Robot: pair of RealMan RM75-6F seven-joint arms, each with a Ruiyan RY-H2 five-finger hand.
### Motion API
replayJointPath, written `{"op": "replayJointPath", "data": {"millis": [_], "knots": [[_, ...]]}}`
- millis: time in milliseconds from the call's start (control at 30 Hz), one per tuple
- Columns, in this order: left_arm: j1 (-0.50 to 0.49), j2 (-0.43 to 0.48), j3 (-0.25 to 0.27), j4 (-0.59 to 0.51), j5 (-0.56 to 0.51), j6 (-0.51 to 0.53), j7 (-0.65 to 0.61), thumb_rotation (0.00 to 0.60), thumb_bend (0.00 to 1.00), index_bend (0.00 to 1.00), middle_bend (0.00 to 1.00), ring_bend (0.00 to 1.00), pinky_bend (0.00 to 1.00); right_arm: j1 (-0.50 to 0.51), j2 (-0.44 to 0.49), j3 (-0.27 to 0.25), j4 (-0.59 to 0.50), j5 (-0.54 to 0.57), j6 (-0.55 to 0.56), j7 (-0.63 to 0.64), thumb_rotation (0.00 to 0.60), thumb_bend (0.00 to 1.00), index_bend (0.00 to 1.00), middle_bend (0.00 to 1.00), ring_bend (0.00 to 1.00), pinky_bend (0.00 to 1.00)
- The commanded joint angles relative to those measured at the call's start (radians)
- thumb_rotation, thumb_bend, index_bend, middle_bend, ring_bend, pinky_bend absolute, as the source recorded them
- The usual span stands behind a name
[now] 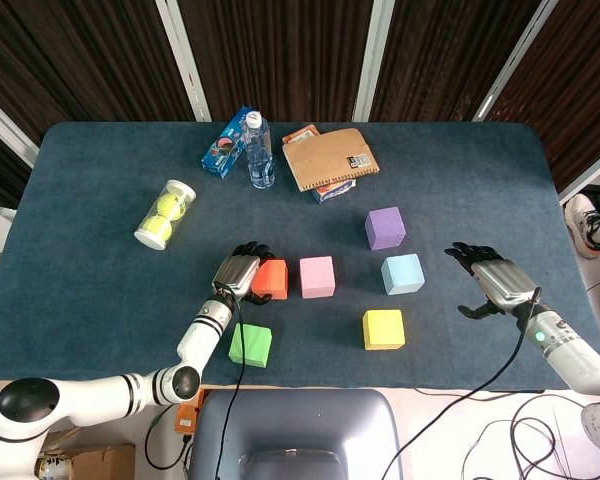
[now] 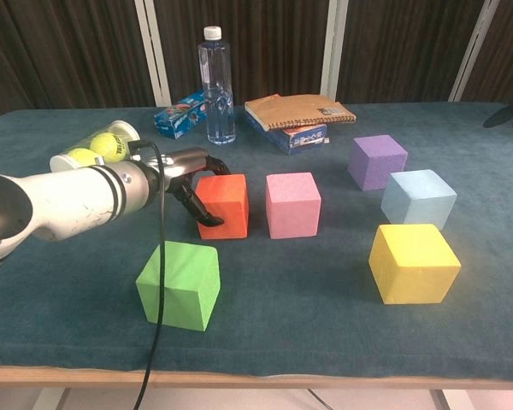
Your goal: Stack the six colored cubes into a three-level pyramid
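Six cubes lie apart on the blue table, none stacked. The orange cube [image 1: 272, 279] [image 2: 225, 205] sits just left of the pink cube [image 1: 317, 277] [image 2: 292, 204]. My left hand [image 1: 237, 272] [image 2: 184, 171] is at the orange cube's left side, its curved fingers touching that edge without a clear grip. The green cube [image 1: 250, 344] [image 2: 179, 284] lies nearer the front edge. The purple [image 1: 385, 228], light blue [image 1: 402, 273] and yellow [image 1: 383, 329] cubes stand to the right. My right hand [image 1: 490, 280] hovers open right of the light blue cube; the chest view shows only its fingertips [image 2: 509, 113].
At the back stand a water bottle [image 1: 261, 152], a blue box [image 1: 226, 142] and a brown notebook on a book [image 1: 329, 158]. A clear tube of tennis balls [image 1: 165, 214] lies at the left. A black cable runs along my left arm, over the green cube.
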Motion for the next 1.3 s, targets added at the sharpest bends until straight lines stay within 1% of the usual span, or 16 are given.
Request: {"op": "replayJointPath", "data": {"millis": [33, 133, 200, 333, 567, 833, 1067, 1200, 1300], "knots": [[0.000, 0.001, 0.000, 0.000, -0.001, 0.001, 0.001, 0.600, 0.25, 0.23, 0.13, 0.02, 0.10, 0.000, 0.002, 0.000, -0.001, 0.001, 0.000, -0.001, 0.600, 0.20, 0.00, 0.00, 0.00, 0.00], [-0.001, 0.002, 0.002, 0.000, -0.002, 0.000, 0.002, 0.600, 0.23, 0.21, 0.13, 0.02, 0.10, -0.001, 0.003, 0.000, -0.002, 0.002, 0.001, -0.002, 0.600, 0.20, 0.00, 0.00, 0.00, 0.00], [-0.001, 0.006, 0.003, -0.003, -0.006, 0.000, 0.006, 0.600, 0.20, 0.18, 0.13, 0.02, 0.10, -0.001, 0.004, 0.001, -0.005, 0.003, 0.003, -0.002, 0.600, 0.20, 0.00, 0.00, 0.00, 0.00], [-0.002, 0.022, 0.006, -0.023, -0.005, 0.002, 0.012, 0.600, 0.16, 0.18, 0.13, 0.02, 0.10, 0.000, 0.006, 0.001, -0.012, 0.006, 0.004, -0.010, 0.600, 0.20, 0.00, 0.00, 0.00, 0.00], [-0.001, 0.033, 0.009, -0.049, -0.009, 0.014, 0.013, 0.600, 0.15, 0.18, 0.13, 0.02, 0.10, -0.001, 0.008, 0.001, -0.019, 0.014, 0.008, -0.018, 0.600, 0.20, 0.00, 0.00, 0.00, 0.00], [0.005, 0.004, -0.004, -0.026, 0.036, 0.023, -0.039, 0.600, 0.12, 0.17, 0.13, 0.02, 0.10, -0.005, 0.015, 0.001, -0.019, 0.008, 0.009, -0.008, 0.600, 0.20, 0.00, 0.00, 0.00, 0.00], [0.011, -0.023, -0.013, 0.002, 0.087, 0.030, -0.084, 0.579, 0.12, 0.17, 0.13, 0.02, 0.10, -0.008, 0.023, 0.002, -0.019, -0.003, 0.011, 0.010, 0.600, 0.20, 0.00, 0.00, 0.00, 0.00], [0.016, -0.037, -0.021, 0.017, 0.112, 0.027, -0.115, 0.548, 0.12, 0.17, 0.13, 0.02, 0.10, -0.012, 0.029, 0.002, -0.018, -0.007, 0.013, 0.018, 0.600, 0.20, 0.00, 0.00, 0.00, 0.00], [0.019, -0.050, -0.027, 0.033, 0.133, 0.031, -0.135, 0.537, 0.12, 0.17, 0.13, 0.02, 0.10, -0.013, 0.032, 0.002, -0.018, -0.012, 0.014, 0.024, 0.600, 0.20, 0.00, 0.00, 0.00, 0.00]]}}
